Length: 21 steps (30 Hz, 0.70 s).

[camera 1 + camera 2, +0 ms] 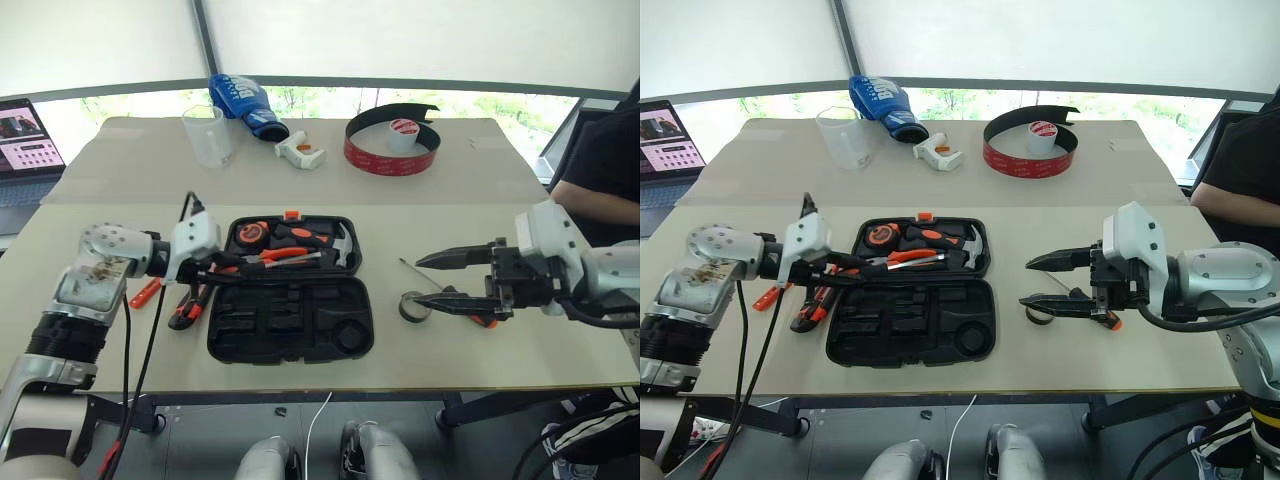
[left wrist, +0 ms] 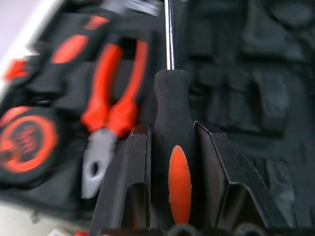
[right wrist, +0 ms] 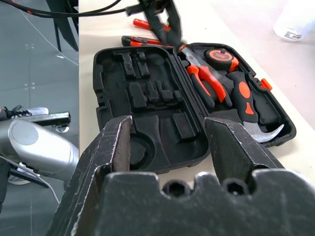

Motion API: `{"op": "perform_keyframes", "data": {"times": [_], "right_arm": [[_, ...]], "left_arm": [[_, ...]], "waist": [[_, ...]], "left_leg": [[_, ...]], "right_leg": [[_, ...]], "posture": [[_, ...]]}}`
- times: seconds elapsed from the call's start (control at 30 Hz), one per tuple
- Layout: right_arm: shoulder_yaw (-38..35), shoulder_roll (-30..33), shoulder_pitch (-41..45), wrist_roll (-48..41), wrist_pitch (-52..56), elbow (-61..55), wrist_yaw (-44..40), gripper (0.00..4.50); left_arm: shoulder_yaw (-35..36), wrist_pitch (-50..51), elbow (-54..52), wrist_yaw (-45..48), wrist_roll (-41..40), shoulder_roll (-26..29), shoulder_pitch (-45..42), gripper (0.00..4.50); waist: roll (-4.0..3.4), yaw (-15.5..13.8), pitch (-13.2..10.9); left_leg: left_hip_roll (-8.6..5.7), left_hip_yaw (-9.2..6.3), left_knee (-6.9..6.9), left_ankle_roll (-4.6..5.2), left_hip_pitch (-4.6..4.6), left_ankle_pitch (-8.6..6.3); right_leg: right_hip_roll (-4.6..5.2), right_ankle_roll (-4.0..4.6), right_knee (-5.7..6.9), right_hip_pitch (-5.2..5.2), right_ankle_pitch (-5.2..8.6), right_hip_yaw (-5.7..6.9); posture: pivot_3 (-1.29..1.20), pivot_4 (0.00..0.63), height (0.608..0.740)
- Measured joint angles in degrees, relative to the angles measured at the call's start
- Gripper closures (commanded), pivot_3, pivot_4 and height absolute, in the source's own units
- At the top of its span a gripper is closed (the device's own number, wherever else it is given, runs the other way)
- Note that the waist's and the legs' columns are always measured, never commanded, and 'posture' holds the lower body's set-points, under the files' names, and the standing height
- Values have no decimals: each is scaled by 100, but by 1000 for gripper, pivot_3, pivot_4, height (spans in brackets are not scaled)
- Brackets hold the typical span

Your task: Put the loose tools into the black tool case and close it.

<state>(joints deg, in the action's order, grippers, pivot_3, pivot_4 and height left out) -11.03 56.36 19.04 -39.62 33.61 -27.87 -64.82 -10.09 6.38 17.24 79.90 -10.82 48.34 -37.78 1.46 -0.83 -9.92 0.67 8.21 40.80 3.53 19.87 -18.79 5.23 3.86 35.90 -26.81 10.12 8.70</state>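
The black tool case (image 1: 290, 320) lay open and flat on the table (image 1: 480, 345), its near half bare moulded slots, its far half holding pliers (image 2: 115, 93), a tape measure (image 1: 251, 233) and a hammer (image 1: 335, 243). The left gripper (image 1: 222, 264) pinched a black-and-orange screwdriver (image 2: 173, 142) over it. The right gripper (image 1: 440, 279) hung with fingers spread above the small tape roll (image 1: 414, 306).

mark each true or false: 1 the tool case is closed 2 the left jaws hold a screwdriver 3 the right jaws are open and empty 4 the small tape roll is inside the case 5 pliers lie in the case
1. False: the black tool case lies open on the table.
2. True: the left gripper is clamped on a black-and-orange screwdriver, over the case.
3. True: the right gripper is open with nothing between its jaws.
4. False: the small tape roll lies on the table, to the right of the case, beneath the right gripper.
5. True: orange-handled pliers lie in the case.
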Motion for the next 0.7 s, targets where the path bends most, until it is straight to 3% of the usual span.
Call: {"op": "perform_keyframes", "data": {"times": [0.27, 0.33, 0.4, 0.57, 0.7], "right_arm": [[3, -105, -121, 119, -61, -25, 307, 1201], [1, -180, -122, 75, -17, 37, 422, 2202], [-18, -187, -135, 43, 29, 65, 468, 2681], [-67, -192, -213, 27, 28, 118, 493, 4461], [-66, -192, -209, 62, 10, 131, 483, 4461]], "left_arm": [[-136, -304, 216, 240, 204, -168, -89, 3636], [-134, -276, 267, 208, 219, -208, -104, 3636], [-134, -276, 308, 206, 236, -220, -111, 3636], [-141, -398, 510, 155, 406, -334, -178, 3636], [-200, -507, 641, 106, 525, -422, -259, 3636]], "waist": [[1, -11, 0], [1, -9, 0], [1, -10, 0], [2, -15, 0], [2, -17, 0]], "left_leg": [[1, -2, 14, 18, 31, 7], [0, -1, 17, 21, 33, 8], [0, -1, 17, 22, 33, 9], [0, -2, 20, 22, 34, 9], [0, -2, 21, 23, 33, 9]], "right_leg": [[-3, 1, 2, -19, -1, 2], [-3, 3, 3, -19, -2, 1], [-3, 2, 3, -19, -2, 2], [-3, 1, 4, -19, -1, 1], [-3, 0, 7, -19, -1, 1]], "posture": [[0, 150, 727], [0, 150, 727], [0, 150, 727], [0, 150, 727], [0, 150, 727]]}}
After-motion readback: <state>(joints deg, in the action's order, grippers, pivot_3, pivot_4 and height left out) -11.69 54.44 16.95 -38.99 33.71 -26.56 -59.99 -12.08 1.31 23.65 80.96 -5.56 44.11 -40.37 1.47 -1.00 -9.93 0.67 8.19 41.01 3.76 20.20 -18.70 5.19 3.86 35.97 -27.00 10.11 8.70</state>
